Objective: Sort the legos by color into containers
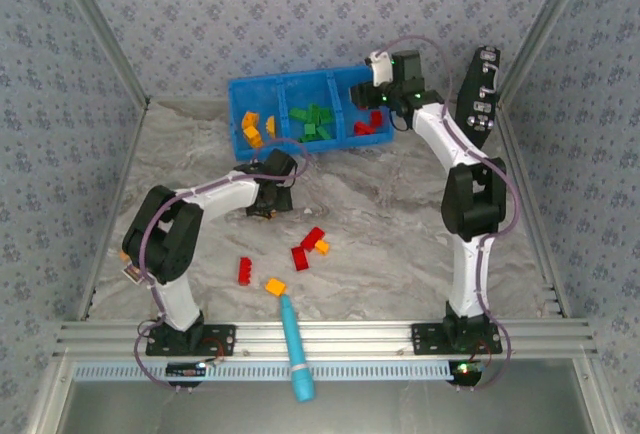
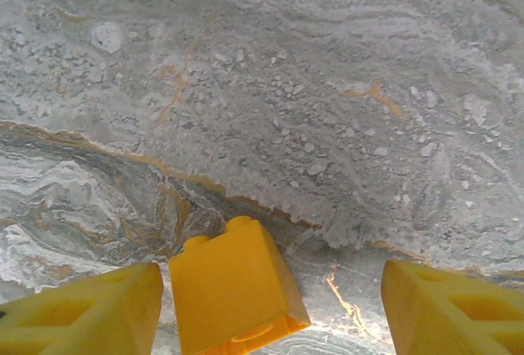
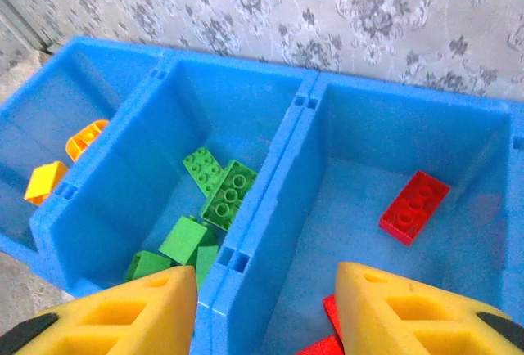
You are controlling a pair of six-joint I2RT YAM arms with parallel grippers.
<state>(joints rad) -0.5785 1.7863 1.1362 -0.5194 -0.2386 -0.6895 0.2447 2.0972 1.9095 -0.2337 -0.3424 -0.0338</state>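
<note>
L side: left pincer [image 2: 272, 310] sits low over the grey marbled worktop [image 2: 327, 110], jaws mostly apart, nothing clamped. A small orange-yellow plastic brick [image 2: 233, 289] lies btwn its yellow fingers [image 2: 82, 318], looks tipped on its side w/ studs facing away from cam. It is touching or just beside the L finger, w/ a clear gap to the R one.

Step in hand, my read: grab this brick. To do it well, nudge the pincer sideways so the brick is centred, else closing may shove or twist it. Squeeze on flat faces, not a corner, and lift straight up before swinging over.

Centre: loose legos on the worktop in the top view: a red brick [image 1: 244, 270], an orange one [image 1: 275, 286], and a red/orange cluster [image 1: 311, 246]. All lie near the arms' side, well apart from the tray. A teal stick [image 1: 295, 349] lies at the near edge, not part of the sort.

Far centre: bright blue plastic tray [image 1: 236, 104] w/ 3 joined compartments: L holds orange-yellow pcs, mid green, R red. L compartment is the likely target for the held-to-be brick.

R side: right pincer [image 3: 266, 310] hovers above the tray, jaws partly apart, empty. It is roughly over the wall btwn the green and red compartments. A flat red brick [image 3: 413, 206] lies in the R compartment below, more red at the frame bottom.
</note>
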